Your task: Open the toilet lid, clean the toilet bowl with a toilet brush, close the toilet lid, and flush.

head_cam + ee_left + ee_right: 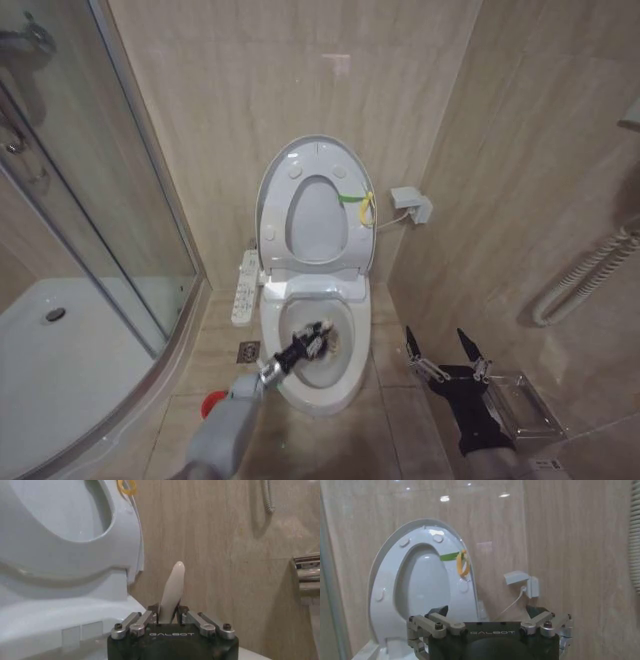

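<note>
The toilet lid (282, 172) stands raised, smooth glossy white plastic, with a yellow-green strap (357, 201) of what looks like rubbery band at its edge. The toilet bowl (345, 385) is shiny white ceramic. The walls (200, 120) are beige tiles with a soft sheen. The shower screen (90, 200) is clear glass in a metal frame. The left gripper (168, 619) has a matt black body and bare metal links, clamped on the toilet brush (171, 588), a smooth cream plastic handle.

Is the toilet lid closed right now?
No, the toilet lid stands raised against the wall, and the left gripper holds the toilet brush down inside the open toilet bowl.
</note>
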You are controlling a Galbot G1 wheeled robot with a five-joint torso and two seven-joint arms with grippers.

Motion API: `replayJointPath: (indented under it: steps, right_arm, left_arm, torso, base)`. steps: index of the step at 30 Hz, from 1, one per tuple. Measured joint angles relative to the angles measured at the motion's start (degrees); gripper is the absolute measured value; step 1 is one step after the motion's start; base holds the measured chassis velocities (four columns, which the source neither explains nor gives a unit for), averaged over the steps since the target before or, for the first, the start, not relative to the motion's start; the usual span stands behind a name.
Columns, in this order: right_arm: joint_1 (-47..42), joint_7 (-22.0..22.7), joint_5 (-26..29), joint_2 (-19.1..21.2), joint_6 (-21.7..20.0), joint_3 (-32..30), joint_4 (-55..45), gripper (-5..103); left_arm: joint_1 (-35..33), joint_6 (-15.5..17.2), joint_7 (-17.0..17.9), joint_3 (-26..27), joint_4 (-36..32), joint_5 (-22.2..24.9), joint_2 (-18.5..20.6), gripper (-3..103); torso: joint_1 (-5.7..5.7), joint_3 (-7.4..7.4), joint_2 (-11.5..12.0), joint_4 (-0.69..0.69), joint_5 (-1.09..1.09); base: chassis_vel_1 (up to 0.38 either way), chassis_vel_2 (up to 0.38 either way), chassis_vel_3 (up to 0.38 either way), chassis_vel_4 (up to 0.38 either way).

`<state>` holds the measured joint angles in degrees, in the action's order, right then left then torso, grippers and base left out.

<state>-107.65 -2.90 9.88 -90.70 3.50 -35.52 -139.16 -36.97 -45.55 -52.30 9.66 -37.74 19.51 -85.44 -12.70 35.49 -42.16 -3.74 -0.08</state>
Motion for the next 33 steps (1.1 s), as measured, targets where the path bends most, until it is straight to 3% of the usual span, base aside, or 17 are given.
replayJointPath:
  steps: [1, 5, 6, 13, 16, 19, 21, 25, 29, 33]
  right_arm:
    - [0.0, 0.03, 0.0, 0.03, 0.0, -0.03, 0.0, 100]
    - [0.0, 0.01, 0.0, 0.02, 0.0, -0.01, 0.0, 100]
    - [0.0, 0.01, 0.0, 0.02, 0.0, -0.01, 0.0, 100]
    - [0.0, 0.02, 0.0, 0.02, 0.0, -0.01, 0.0, 100]
    - [0.0, 0.01, 0.0, 0.02, 0.0, 0.0, 0.0, 100]
    - [0.0, 0.02, 0.0, 0.02, 0.0, 0.0, 0.0, 100]
    - [0.0, 0.02, 0.0, 0.02, 0.0, 0.0, 0.0, 100]
    - [0.0, 0.02, 0.0, 0.02, 0.0, 0.0, 0.0, 100]
    - [0.0, 0.02, 0.0, 0.02, 0.0, 0.0, 0.0, 100]
    - [0.0, 0.02, 0.0, 0.02, 0.0, -0.01, 0.0, 100]
  left_arm:
    - [-0.31, 0.7, 0.03, -0.08, -1.67, 0.11, 0.99, 19]
    - [-2.12, 2.54, 0.27, -0.96, -5.12, 2.17, 2.73, 20]
    - [-2.74, 3.3, 0.55, -0.95, -6.18, 3.55, 3.21, 20]
    - [-6.89, 7.15, 4.1, -1.43, -10.61, 9.12, 4.42, 21]
    - [-7.51, 7.49, 6.29, -1.19, -9.74, 9.06, 4.6, 21]
    - [-6.11, 7.81, 10.67, -0.31, -5.13, 5.89, 3.97, 21]
    - [-5.57, 8.04, 11.36, -0.27, -4.08, 5.71, 3.88, 21]
    - [-5.2, 9.67, 12.42, -1.3, -5.74, 9.77, 3.87, 21]
    - [-6.29, 11.86, 13.9, -2.82, -11.16, 18.58, 3.14, 21]
    - [-7.38, 13.0, 14.43, -3.64, -15.47, 22.13, 2.57, 21]
  torso:
    - [0.05, -0.04, -0.03, 0.0, 0.14]
    - [0.02, -0.02, -0.02, 0.06, -0.01]
    - [0.05, -0.04, -0.03, 0.08, 0.1]
    - [0.06, -0.05, -0.05, 0.08, 0.09]
    - [0.06, -0.04, -0.05, 0.1, 0.08]
    - [0.06, -0.05, -0.06, 0.08, 0.08]
    - [0.06, -0.05, -0.06, 0.08, 0.09]
    - [0.06, -0.04, -0.05, 0.07, 0.08]
    - [0.06, -0.04, -0.05, 0.06, 0.08]
    - [0.06, -0.04, -0.05, 0.07, 0.08]
  base:
    - [0.0, 0.0, 0.0, 0.0]
    - [0.0, 0.0, 0.0, 0.0]
    - [0.0, 0.0, 0.0, 0.0]
    - [0.0, 0.0, 0.0, 0.0]
    - [0.0, 0.0, 0.0, 0.0]
    - [0.0, 0.0, 0.0, 0.0]
    - [0.0, 0.0, 0.0, 0.0]
    - [0.0, 0.0, 0.0, 0.0]
    - [0.0, 0.0, 0.0, 0.0]
    - [0.0, 0.0, 0.0, 0.0]
